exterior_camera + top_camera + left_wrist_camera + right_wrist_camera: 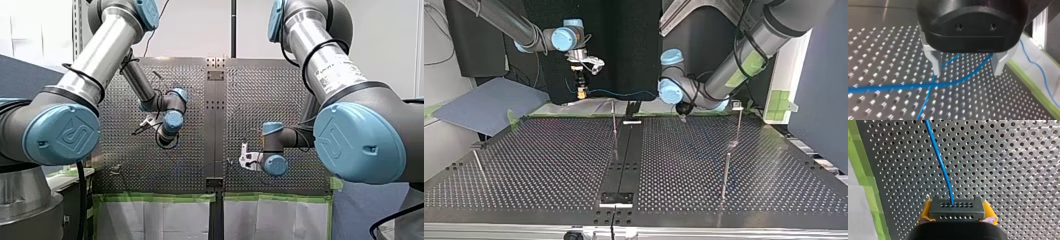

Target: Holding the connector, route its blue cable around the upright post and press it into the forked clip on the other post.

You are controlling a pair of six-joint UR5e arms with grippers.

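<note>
Barely started: right hand (957, 212) clamped on the connector (957, 208), left hand (967, 69) open over the blue cable (898, 87), nothing round the post (614, 119) or in the clip (737, 105) yet.

Light falls evenly from above on the perforated grey metal table (724, 150). In the top view the table's far edge shines pale, while the black backdrop (624, 50) behind it is dark, and the table's surface dimly mirrors the thin upright metal post (614, 117). In the front view the white wall (200, 30) beyond the table is bright, and the big blue-capped joint (360, 142) nearest the camera looks soft. In the left wrist view the table's studs sparkle with small highlights; the thin blue cable (898, 86) above them is blurred, as is the black body of my left gripper (967, 73). In the right wrist view a broad glare lies on the table beside the dark grey rectangular connector (957, 207), which is evenly lit.
</note>
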